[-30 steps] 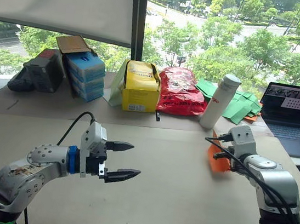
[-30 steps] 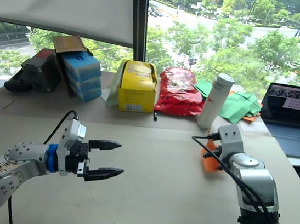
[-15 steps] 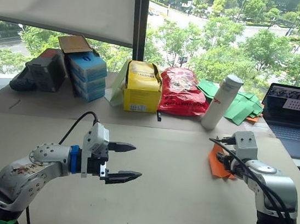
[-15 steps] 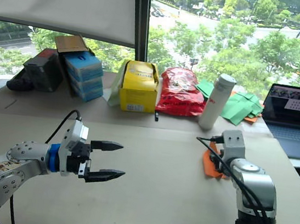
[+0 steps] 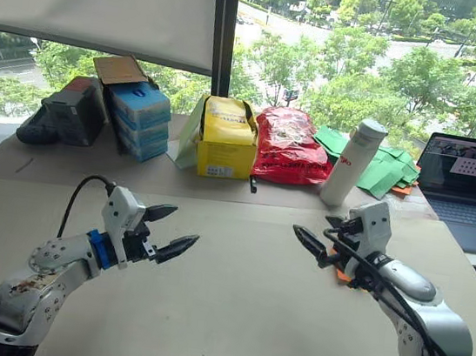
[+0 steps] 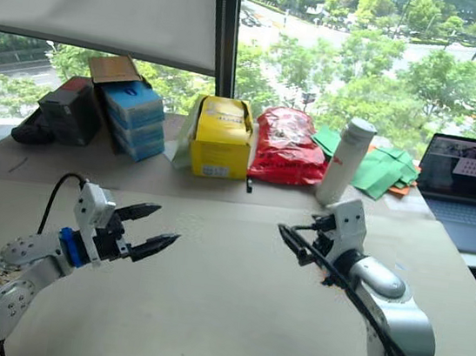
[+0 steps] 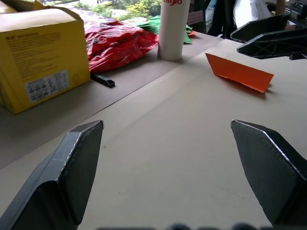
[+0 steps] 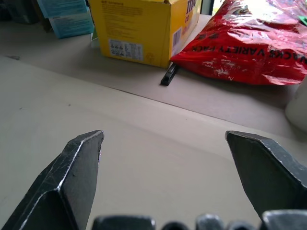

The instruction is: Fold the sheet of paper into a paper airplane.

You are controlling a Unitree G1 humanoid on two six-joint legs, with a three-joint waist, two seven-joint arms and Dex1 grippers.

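The sheet of paper [image 7: 239, 72] is bright orange, folded into a flat pointed wedge, and lies loose on the table. My right gripper [image 5: 312, 226] hovers just above and beside it, open, with nothing between its fingers. In the left wrist view the black right fingertips [image 7: 254, 29] hang over the paper's far end. My left gripper [image 5: 181, 226] is open and empty above the table's left half, well apart from the paper and pointing toward it.
Along the window side stand blue boxes [image 5: 136, 119], a yellow box [image 5: 225, 138], a red bag [image 5: 287, 145] and a white bottle [image 5: 350, 161]. Green paper pieces [image 5: 383, 169] and a laptop [image 5: 467, 186] sit at the far right. A small black bar [image 8: 170, 74] lies before the yellow box.
My right gripper has opened, let go of the orange paper and swung up and toward the middle. The left arm has drawn back to the left, still open.
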